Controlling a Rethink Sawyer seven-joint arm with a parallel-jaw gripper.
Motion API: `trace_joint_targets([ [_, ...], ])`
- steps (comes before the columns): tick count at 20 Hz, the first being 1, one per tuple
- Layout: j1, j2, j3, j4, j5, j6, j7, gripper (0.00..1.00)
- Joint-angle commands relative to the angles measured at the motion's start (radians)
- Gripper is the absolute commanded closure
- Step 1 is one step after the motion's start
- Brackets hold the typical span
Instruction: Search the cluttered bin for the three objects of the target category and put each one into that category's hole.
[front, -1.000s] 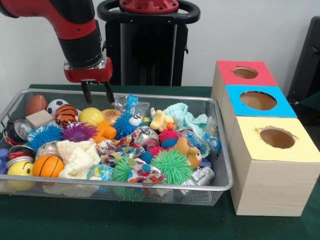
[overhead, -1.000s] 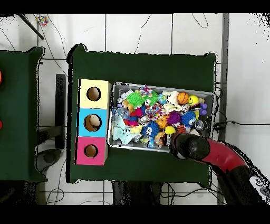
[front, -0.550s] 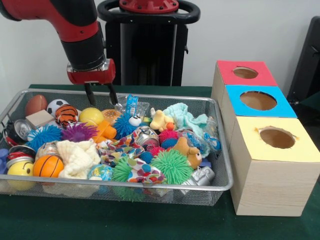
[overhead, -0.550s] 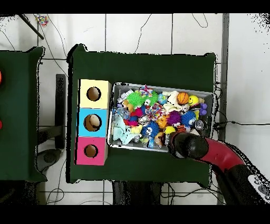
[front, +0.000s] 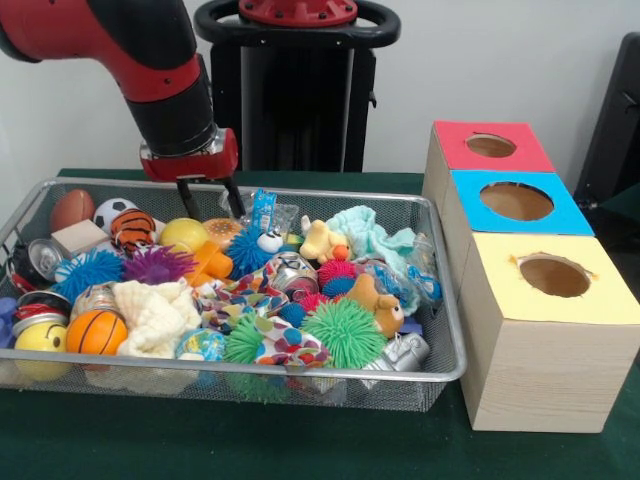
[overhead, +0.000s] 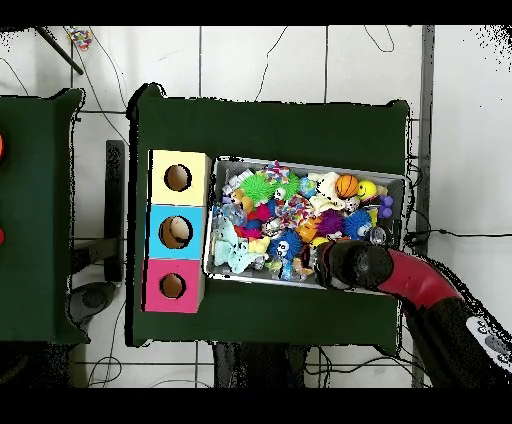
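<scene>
Hanging over the far part of the wire bin (front: 455, 372), the end effector (front: 211, 198) shows in the front view two thin black fingers (front: 235, 198) spread apart with nothing between them; their tips are just above the yellow ball (front: 183, 233) and the orange toy (front: 212, 262) under it. The overhead view does not show these fingers at all, because the thick red and black arm (overhead: 400, 283) covers them; it shows only that the arm comes over the bin's edge on the base side. What the overhead view gives better is the row of three boxes on the green table (overhead: 270, 120), standing beside the bin on the side away from the end effector: yellow box (overhead: 180, 178), blue box (overhead: 176, 232) and red box (overhead: 172, 285), each with one round hole in its top. The front view shows the toys clearly: a blue spiky ball (front: 245, 250) just beside the fingertips, a purple spiky ball (front: 157, 264) below them, a green spiky ball (front: 345, 331) well apart toward the boxes, and a small basketball (front: 96, 332) at the near corner. Which category is wanted, I cannot tell.
</scene>
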Motion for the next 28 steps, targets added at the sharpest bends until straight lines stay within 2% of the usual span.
trace_joint_targets([
  [1,-0.009,0.024,0.087,-0.173,0.019,0.152,-0.104,0.00],
  [6,-0.016,0.004,0.088,-0.189,-0.007,0.149,-0.108,0.00],
  [10,0.005,-0.072,0.052,-0.183,-0.061,0.016,-0.038,0.00],
  [12,0.026,-0.101,0.030,-0.190,-0.082,-0.019,-0.007,0.00],
  [17,0.056,-0.135,0.001,-0.180,-0.112,-0.116,0.066,0.00],
  [28,0.139,-0.147,-0.066,-0.180,-0.084,-0.120,0.116,0.00],
])
